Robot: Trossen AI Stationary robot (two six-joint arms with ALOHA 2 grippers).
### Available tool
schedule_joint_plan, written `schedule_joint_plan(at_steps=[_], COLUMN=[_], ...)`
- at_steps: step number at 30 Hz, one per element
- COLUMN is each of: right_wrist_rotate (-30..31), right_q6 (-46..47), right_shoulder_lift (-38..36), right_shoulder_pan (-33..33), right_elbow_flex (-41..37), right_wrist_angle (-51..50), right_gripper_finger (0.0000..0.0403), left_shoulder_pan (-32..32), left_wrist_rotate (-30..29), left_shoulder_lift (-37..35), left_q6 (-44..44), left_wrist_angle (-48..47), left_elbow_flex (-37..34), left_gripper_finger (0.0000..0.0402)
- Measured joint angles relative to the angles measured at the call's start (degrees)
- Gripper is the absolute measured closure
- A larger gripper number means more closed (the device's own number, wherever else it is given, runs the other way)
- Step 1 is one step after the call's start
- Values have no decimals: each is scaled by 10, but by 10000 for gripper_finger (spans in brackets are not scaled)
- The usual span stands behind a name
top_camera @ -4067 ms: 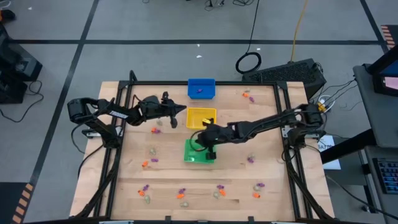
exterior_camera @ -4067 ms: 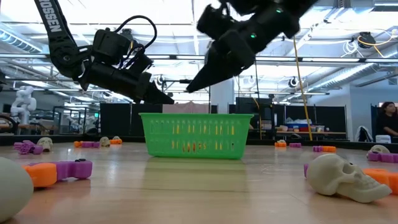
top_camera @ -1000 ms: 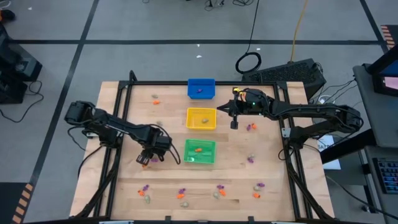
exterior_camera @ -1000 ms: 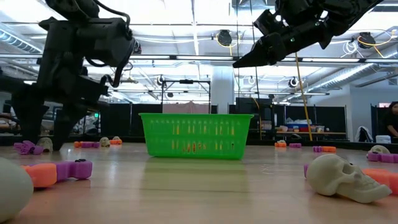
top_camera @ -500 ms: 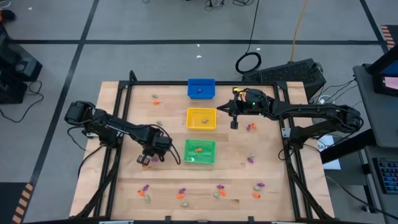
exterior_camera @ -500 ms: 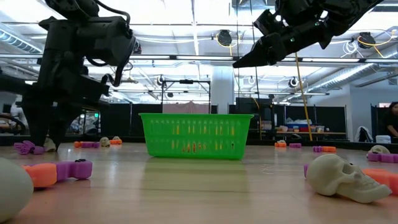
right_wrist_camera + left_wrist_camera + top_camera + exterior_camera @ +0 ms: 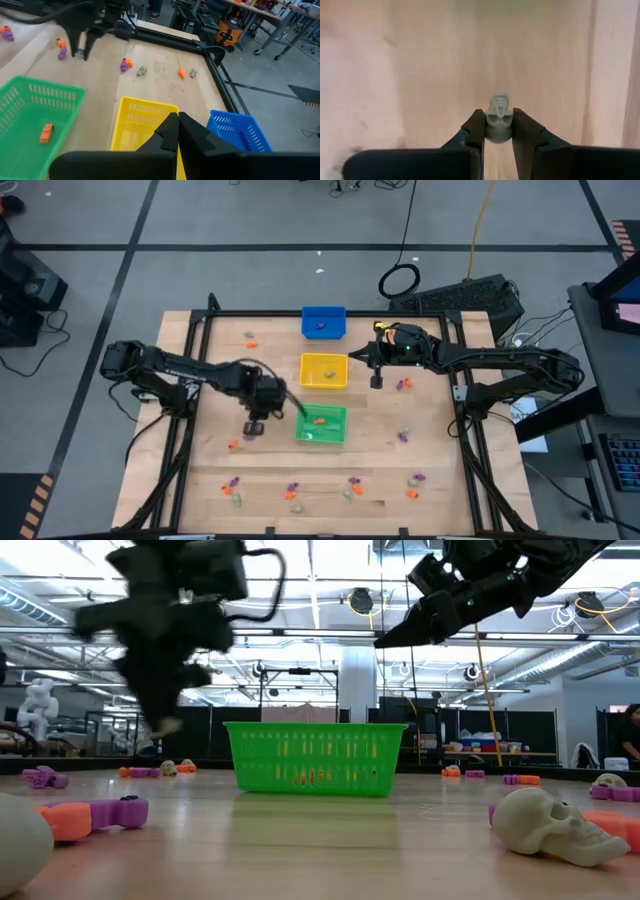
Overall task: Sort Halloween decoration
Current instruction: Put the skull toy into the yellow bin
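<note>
Left of the green bin (image 7: 321, 425), the left tool (image 7: 498, 131) grips a pale skull (image 7: 498, 120); right tool (image 7: 377, 381) closed, empty; many trinkets remain unsorted on the desk (image 7: 440, 450).

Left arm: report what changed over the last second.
The left gripper closed on a pale skull trinket, lifted off the table and swung toward the green bin. The right gripper stayed shut, hovering beside the yellow bin; the bins did not move.

I log: beige skull (image 7: 498, 120); green bin (image 7: 321, 424); yellow bin (image 7: 324, 370); blue bin (image 7: 323, 322); orange trinket (image 7: 46, 132); pale wooden table (image 7: 430, 440).
</note>
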Motion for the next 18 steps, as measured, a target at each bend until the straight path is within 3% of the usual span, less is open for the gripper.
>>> schedule_joint_plan(at_steps=[8,18], right_wrist_rotate=[0,0], right_q6=[-10,-13], right_shoulder_lift=[0,0], right_shoulder_pan=[3,3], right_elbow_flex=[0,0], right_wrist_angle=[2,9], right_gripper_finger=[403,403], left_shoulder_pan=[70,175], left_wrist_rotate=[6,3], left_shoulder_lift=[7,55], left_q6=[-40,17], left_wrist_angle=[113,153], left_elbow_flex=[79,149], left_gripper_finger=[349,350])
